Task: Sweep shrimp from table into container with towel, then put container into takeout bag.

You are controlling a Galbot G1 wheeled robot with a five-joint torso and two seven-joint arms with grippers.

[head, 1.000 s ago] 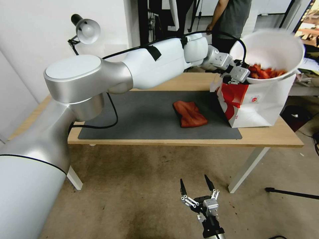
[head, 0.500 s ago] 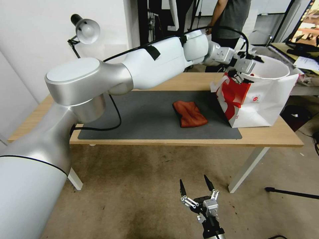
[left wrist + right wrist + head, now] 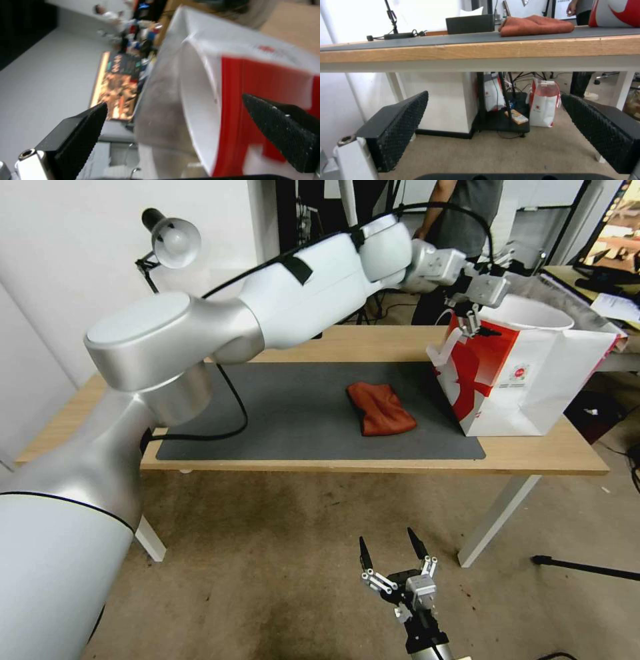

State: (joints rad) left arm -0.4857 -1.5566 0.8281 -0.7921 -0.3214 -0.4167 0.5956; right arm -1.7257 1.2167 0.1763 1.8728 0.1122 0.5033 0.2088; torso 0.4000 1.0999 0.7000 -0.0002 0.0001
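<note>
Head view, near to far: your right gripper (image 3: 395,557) hangs low over the carpet in front of the table (image 3: 533,455), fingers spread wide and holding nothing; it is parked and poses no hazard. On the dark grey mat (image 3: 280,413) the towel (image 3: 380,409) lies folded and alone, apart from the takeout bag (image 3: 527,380), which stands at the mat's far right end. The container (image 3: 533,313) sits inside the bag with its white rim showing above the bag's mouth; the shrimp cannot be seen from here, so you cannot confirm they rode down level. Your left gripper (image 3: 481,317) hovers at the bag's near upper edge, beside the white loop handle (image 3: 445,347); in the left wrist view its two fingers (image 3: 80,130) stand wide apart with the bag's red-and-white wall and silvery lining between them, gripping nothing. Judged risk: a fingertip could snag the handle or paper edge as the arm moves, tipping the bag or dragging it toward the table edge; the bowl, if seated high, could also tilt and spill. Readable marks: a small red logo (image 3: 521,375) on the bag's white side, its lettering too small to read; a second small red mark lower down is likewise illegible.
</note>
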